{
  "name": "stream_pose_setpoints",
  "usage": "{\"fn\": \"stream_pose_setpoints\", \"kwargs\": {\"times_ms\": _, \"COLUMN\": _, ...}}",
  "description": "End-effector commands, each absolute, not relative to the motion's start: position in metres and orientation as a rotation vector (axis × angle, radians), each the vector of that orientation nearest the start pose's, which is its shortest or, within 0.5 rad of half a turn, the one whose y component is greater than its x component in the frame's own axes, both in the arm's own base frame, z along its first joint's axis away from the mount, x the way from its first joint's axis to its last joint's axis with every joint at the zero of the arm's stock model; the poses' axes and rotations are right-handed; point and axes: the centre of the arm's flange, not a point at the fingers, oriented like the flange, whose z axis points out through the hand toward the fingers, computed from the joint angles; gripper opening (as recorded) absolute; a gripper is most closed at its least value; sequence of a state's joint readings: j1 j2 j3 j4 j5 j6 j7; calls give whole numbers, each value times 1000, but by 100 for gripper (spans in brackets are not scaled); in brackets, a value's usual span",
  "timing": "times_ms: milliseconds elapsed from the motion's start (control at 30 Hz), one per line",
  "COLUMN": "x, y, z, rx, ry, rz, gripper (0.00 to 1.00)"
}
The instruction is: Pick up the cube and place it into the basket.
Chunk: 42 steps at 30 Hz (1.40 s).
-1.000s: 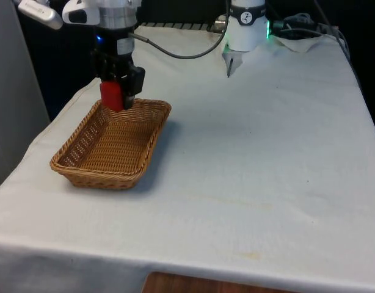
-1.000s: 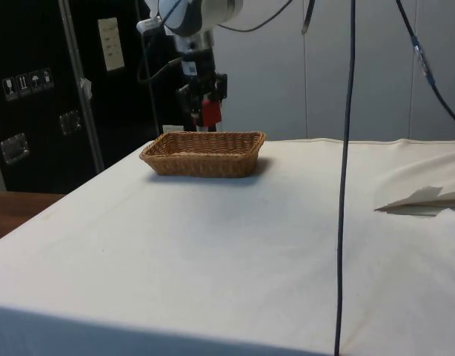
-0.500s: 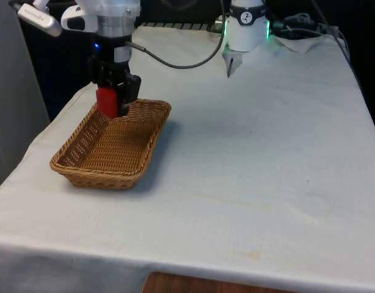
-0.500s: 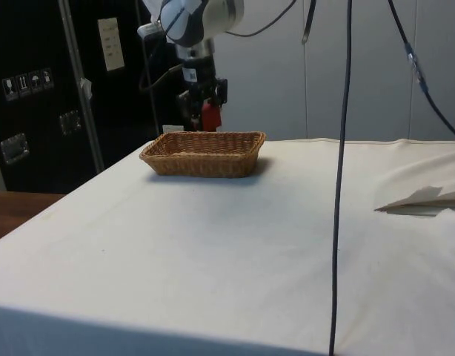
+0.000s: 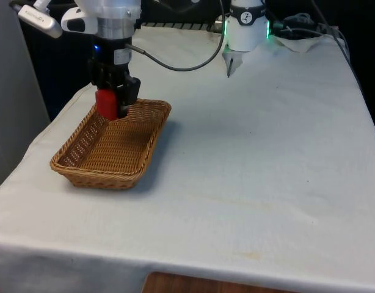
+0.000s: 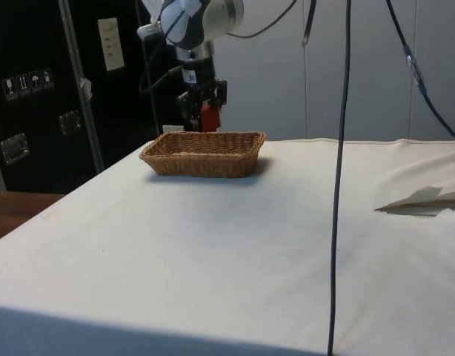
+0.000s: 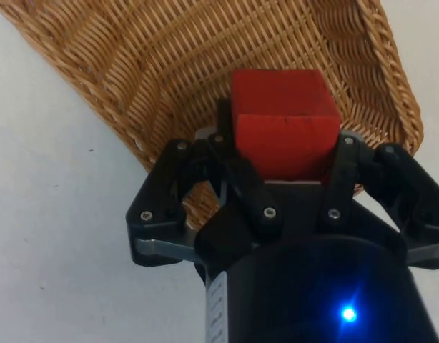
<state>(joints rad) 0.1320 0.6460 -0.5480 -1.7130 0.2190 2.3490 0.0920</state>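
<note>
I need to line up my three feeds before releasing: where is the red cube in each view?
Front view: the red cube sits in the gripper, over the far end of the basket, towards the front view's left.
Side view: the cube hangs just above the basket's far rim.
Wrist view: the cube is between the fingers, with basket weave behind it.
Shared landmark: the basket.

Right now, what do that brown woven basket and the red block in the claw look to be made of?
The light-brown oblong woven basket looks like wicker or rattan: interlaced strands with a braided rim, matt finish. The red cube, held in the black two-finger gripper, has flat, evenly coloured matt faces and crisp edges; painted wood or plastic, I can't tell which. The white cloth under them looks like plain fabric, slightly creased.
</note>
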Motion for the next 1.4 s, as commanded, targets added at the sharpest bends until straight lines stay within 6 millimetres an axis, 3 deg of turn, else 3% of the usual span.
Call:
{"fn": "stream_pose_setpoints", "kwargs": {"times_ms": 0, "x": 639, "y": -231, "z": 266, "rx": -3181, "ry": 900, "rz": -115, "gripper": 1}}
{"fn": "stream_pose_setpoints", "kwargs": {"times_ms": 967, "x": 647, "y": -224, "z": 247, "rx": -3189, "ry": 886, "rz": -89, "gripper": 1}}
{"fn": "stream_pose_setpoints", "kwargs": {"times_ms": 1367, "x": 647, "y": -222, "z": 226, "rx": -3147, "ry": 883, "rz": -73, "gripper": 1}}
